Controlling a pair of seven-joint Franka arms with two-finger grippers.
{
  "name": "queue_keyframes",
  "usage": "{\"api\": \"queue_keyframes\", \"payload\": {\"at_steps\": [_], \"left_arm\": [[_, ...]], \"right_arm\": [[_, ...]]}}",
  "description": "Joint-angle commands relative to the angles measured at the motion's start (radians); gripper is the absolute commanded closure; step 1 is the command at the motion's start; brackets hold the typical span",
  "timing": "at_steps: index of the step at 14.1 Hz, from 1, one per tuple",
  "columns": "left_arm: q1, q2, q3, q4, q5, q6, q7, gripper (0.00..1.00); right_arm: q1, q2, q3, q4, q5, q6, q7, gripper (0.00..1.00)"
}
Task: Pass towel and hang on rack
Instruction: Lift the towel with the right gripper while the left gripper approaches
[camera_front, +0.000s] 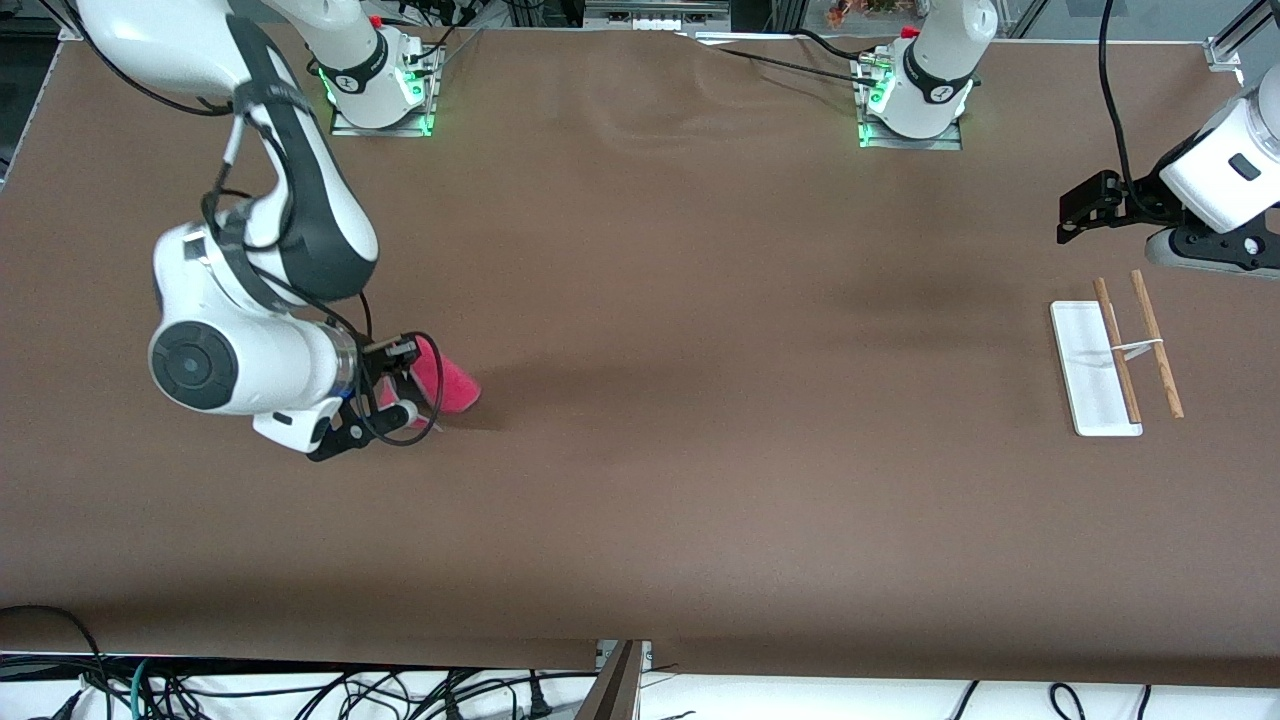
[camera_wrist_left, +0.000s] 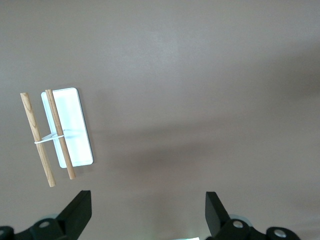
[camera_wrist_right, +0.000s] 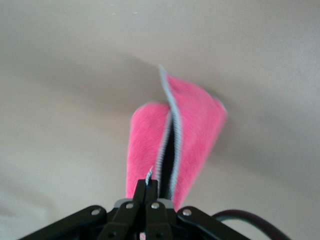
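The towel (camera_wrist_right: 172, 145) is pinched by its edge in the right end effector (camera_wrist_right: 148, 192), well apart from the rack (camera_front: 1118, 355); slippage is risked during transfer. The left end effector (camera_wrist_left: 147, 212), spread wide and empty, hovers near the rack.

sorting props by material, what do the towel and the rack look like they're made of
Towel: soft fuzzy pink fabric, probably microfibre or fleece; the surface looks napped and matte, with a thin grey stitched edge, and it folds limply from the shut right gripper.
Rack: a flat white base, smooth and slightly glossy, likely plastic; two light-brown rods with visible grain, apparently bare wood, joined by a white crosspiece.
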Motion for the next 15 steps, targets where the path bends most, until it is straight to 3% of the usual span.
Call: {"api": "queue_keyframes", "payload": {"at_steps": [1,6,10,15], "left_arm": [[-0.005,0.014,0.002,0.032,0.027,-0.025,0.011,0.0],[-0.003,0.028,0.002,0.021,0.013,-0.027,0.011,0.0],[-0.035,0.075,-0.001,0.022,-0.084,-0.115,0.017,0.0],[-0.078,0.123,-0.001,0.013,-0.332,-0.119,0.066,0.0]], "right_arm": [[0.055,-0.003,0.019,0.137,0.036,-0.148,0.103,1.0],[0.13,-0.107,0.143,0.165,0.071,-0.134,0.371,1.0],[0.225,-0.11,0.147,0.245,0.068,-0.13,0.451,1.0],[0.268,-0.147,0.145,0.26,0.032,-0.131,0.456,1.0]]}}
